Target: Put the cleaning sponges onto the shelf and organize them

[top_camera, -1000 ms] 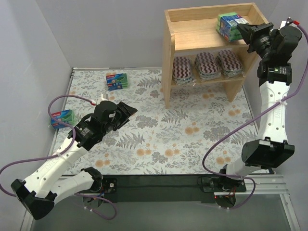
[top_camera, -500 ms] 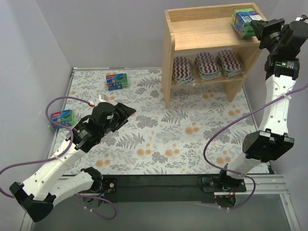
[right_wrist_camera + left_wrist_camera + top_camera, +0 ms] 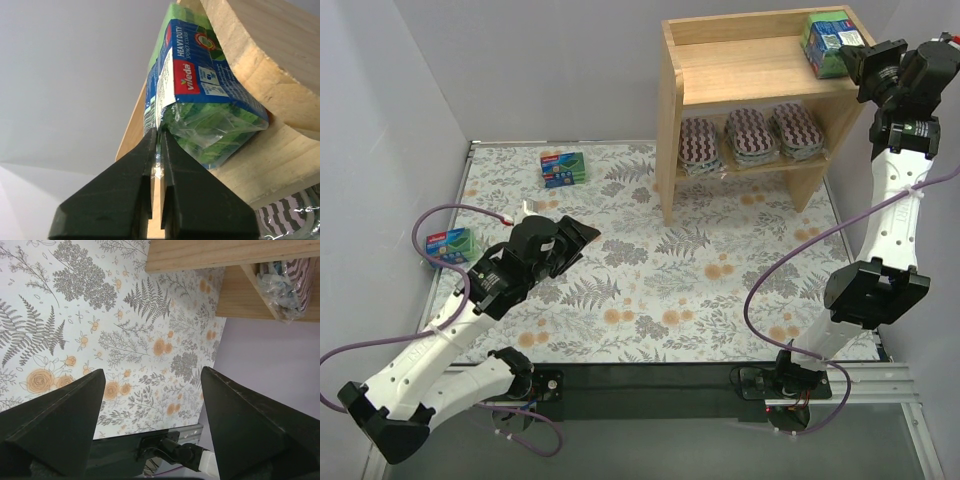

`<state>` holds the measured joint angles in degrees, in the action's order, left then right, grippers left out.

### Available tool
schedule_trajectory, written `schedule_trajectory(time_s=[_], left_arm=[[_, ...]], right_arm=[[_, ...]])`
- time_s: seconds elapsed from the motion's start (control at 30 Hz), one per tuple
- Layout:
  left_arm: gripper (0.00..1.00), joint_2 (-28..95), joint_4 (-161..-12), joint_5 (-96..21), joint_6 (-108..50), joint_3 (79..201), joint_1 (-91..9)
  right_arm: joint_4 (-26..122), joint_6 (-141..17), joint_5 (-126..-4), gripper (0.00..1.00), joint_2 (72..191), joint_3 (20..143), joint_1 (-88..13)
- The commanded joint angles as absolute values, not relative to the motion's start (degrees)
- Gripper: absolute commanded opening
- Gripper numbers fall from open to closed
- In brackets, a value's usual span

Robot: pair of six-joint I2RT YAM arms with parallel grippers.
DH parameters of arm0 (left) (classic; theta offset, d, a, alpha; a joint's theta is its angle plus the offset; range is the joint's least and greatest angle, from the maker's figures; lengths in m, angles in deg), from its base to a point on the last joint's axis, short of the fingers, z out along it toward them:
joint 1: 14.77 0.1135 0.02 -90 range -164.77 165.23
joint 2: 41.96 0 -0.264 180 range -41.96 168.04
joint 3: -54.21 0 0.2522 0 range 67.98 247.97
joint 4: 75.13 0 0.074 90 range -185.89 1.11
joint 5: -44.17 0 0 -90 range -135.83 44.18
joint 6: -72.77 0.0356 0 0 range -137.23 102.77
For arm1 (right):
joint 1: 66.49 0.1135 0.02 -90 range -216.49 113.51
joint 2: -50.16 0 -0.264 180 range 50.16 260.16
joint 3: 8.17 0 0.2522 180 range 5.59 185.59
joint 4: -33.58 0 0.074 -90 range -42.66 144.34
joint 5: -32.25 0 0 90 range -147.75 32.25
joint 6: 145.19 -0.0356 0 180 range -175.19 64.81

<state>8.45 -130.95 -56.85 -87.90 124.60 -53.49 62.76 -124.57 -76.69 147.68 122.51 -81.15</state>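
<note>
Because the green sponge pack (image 3: pixel 200 95) is a light, squashy block in slick film, I read it as easy to carry but easy to lose. The right gripper (image 3: pixel 157 137) has its fingers drawn almost together on a thin fold of wrap at the pack's near edge, not around the sponge body. I judge that pinch fine for nudging and weak for lifting, since the film can slide or stretch. A hold across the short sides of the block, where the foam gives a little, would be surer.

The pack sits at the far right end of the upper tier (image 3: pixel 740 70) of the shelf (image 3: pixel 668 130), pressed against the rounded side panel (image 3: pixel 260 55) and tilted in the wrist view; whether it rests flat on the board I cannot tell.

On the lower tier (image 3: pixel 735 168) the three oval pads (image 3: pixel 750 135) stand in a row, side by side, each in clear wrap. The upper tier holds only the one pack.

A second pack (image 3: pixel 563 168) and a third pack (image 3: pixel 448 243) lie on the floral mat (image 3: pixel 700 270), well apart, at its far-left and left edges. The left gripper (image 3: pixel 152 371) hangs over the mat with its fingers spread wide and nothing between them.
</note>
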Motion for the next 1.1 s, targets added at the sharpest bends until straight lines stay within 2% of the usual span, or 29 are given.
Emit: schedule_trajectory(time_s=[0.0,0.03,0.1,0.13,0.17,0.2,0.23,0.33,0.6,0.73,0.83,0.9,1.07], left_arm=[[0.73,7.6,-132.57,-59.27,-87.37,124.66,-53.27],[0.75,8.04,-132.83,-59.36,-87.1,124.93,-53.27],[0.83,8.92,-134.14,-60.58,-85.52,126.33,-53.18],[0.86,10.32,-135.98,-61.2,-85.08,127.03,-52.83],[0.89,11.03,-136.69,-61.55,-84.47,127.82,-52.39],[0.98,11.73,-136.96,-61.56,-82.81,129.22,-51.96],[0.98,12.43,-137.05,-61.21,-81.84,129.76,-50.65],[0.98,15.16,-136.09,-58.76,-78.15,131.6,-46.52],[0.98,26.29,-127.66,-44.09,-66.37,136.26,-26.48],[0.95,35.98,-123.35,-40.64,-61.88,140.12,-18.92],[0.91,45.27,-120.45,-36.78,-61.43,145.22,-15.93],[0.86,49.34,-119.3,-36.16,-62.4,149.42,-15.22],[0.83,64.16,-116.48,-37.82,-64.33,158.4,-14.86]], right_arm=[[62.45,-123.13,-76.64,0.05,147.55,125.56,-81.87],[62.54,-122.95,-77.0,0.16,147.29,125.56,-81.96],[62.45,-122.78,-78.31,0.25,146.06,125.65,-82.58],[62.54,-122.6,-78.75,0.38,145.53,125.65,-82.93],[62.46,-122.17,-79.1,0.44,144.13,125.39,-83.1],[62.54,-121.9,-79.98,0.5,143.25,125.04,-83.28],[62.46,-121.64,-80.51,0.59,142.37,123.55,-83.63],[62.45,-121.11,-83.49,0.7,138.51,120.65,-84.33],[67.27,-113.48,-93.69,0.74,121.11,104.4,-84.51],[71.68,-107.58,-90.1,0.77,110.04,91.31,-76.02],[75.71,-104.07,-92.11,0.77,104.32,83.65,-71.69],[82.71,-99.15,-93.78,0.77,99.75,80.57,-71.42],[94.61,-91.23,-95.72,0.77,90.36,75.02,-71.24]])
